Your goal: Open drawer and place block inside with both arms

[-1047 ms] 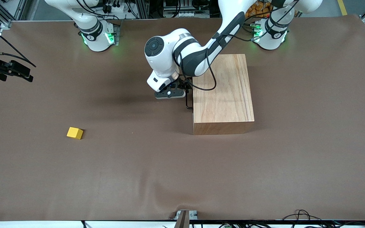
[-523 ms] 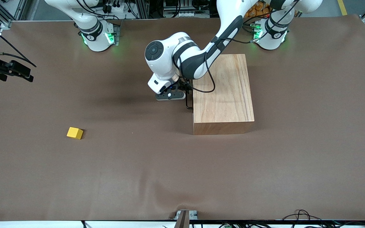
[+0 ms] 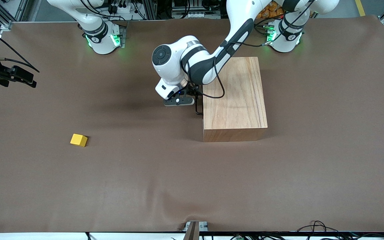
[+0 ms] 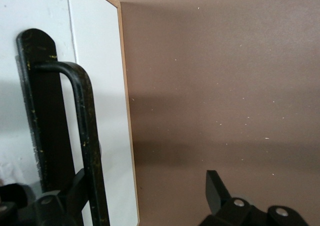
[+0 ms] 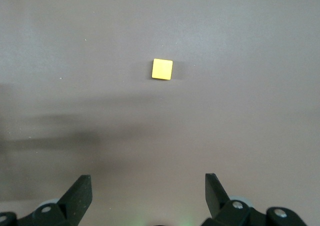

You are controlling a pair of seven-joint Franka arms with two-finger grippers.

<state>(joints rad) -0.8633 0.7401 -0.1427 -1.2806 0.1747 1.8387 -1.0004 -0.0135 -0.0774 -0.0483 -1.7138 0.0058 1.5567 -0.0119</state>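
The left gripper [image 3: 192, 100] sits at the drawer's front, its jaws set wide, one finger [image 4: 220, 193] out over the bare bench and the other down by the black handle [image 4: 85, 136], so the bar stands between them; they have not closed on it, and whether the one finger touches the bar I cannot tell. Over the last second this wrist has sunk a little beside the wooden box [image 3: 233, 100] and settled; the drawer [image 4: 100, 86] has not budged, its white front flush with the box; so the reach looks finished, and the next step, as I judge it, is to close on the handle and pull.

The right gripper [image 5: 145, 196] hangs high over the bench toward the right arm's end, well apart from the box, jaws fully spread and empty; it has drifted only slightly. The yellow block [image 3: 78, 140] lies on the brown bench [image 3: 192, 186], nearer the front camera than the box and well apart from it, toward the right arm's end, untouched.
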